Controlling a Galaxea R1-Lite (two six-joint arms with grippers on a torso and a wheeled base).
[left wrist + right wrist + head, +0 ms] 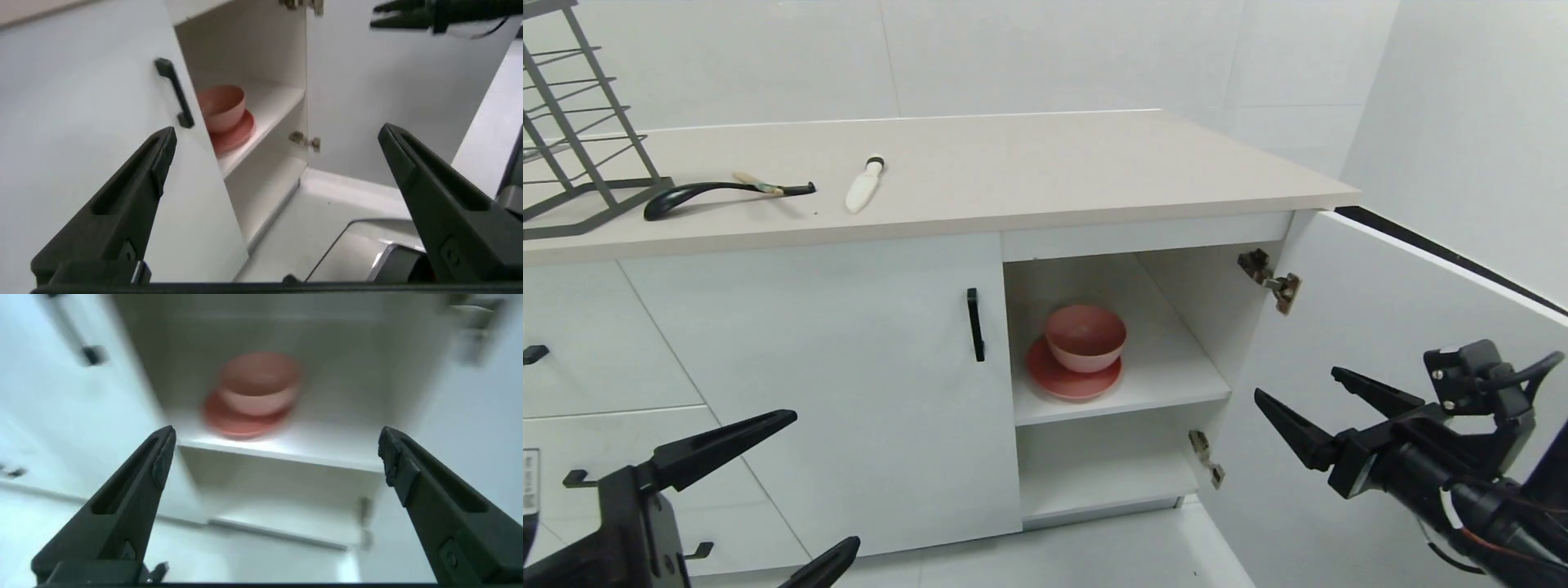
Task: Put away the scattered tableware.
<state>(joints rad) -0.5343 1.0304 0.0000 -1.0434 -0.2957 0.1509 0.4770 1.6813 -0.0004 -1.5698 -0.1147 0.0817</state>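
Bowl (1085,336) and plate (1072,380) sit on the shelf (1168,359), centre frame. Black spoon (698,196) and white knife (863,186) lie unstowed on the tabletop (1054,163), upper left. Left gripper (823,480) and right gripper (1296,382) fingers are spread wide, holding nothing.

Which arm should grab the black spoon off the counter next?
Left, probably. The black spoon lies toward the left; the left gripper is open on that side, while the right gripper sits by the cabinet door.

Ahead of my right pincer (1297,382) I count one pink round bowl (1085,336) and one flat red plate (1045,371). Above and beyond my left pincer (824,478) I count one black long-handled spoon (698,194), one small wooden-handled tool (756,184), one white-handled utensil (864,186) and one grey wire rack (596,208).
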